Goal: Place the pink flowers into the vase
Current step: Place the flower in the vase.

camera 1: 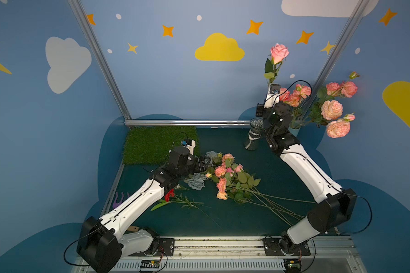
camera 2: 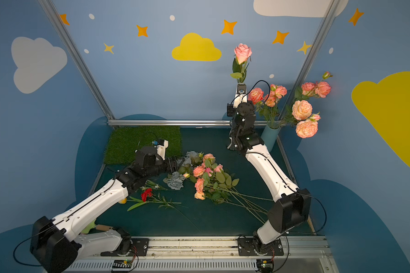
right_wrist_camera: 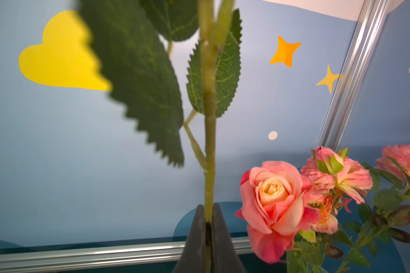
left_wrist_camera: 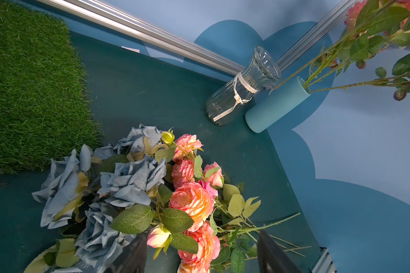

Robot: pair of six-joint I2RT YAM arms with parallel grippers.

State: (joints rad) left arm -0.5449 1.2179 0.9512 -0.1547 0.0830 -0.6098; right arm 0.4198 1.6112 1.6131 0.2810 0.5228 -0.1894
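Right gripper (right_wrist_camera: 208,210) pinches a long-stemmed coral-pink rose (camera 1: 279,53), left gripper (left_wrist_camera: 201,236) spread; a swing could topple the clear glass vase (left_wrist_camera: 225,106).

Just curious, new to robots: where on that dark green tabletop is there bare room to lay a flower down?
Bare: the back strip between the green artificial grass mat and the clear glass vase; the front strip between the red flower and the metal rail. Crowded: the middle, with pink roses and grey-blue flowers.
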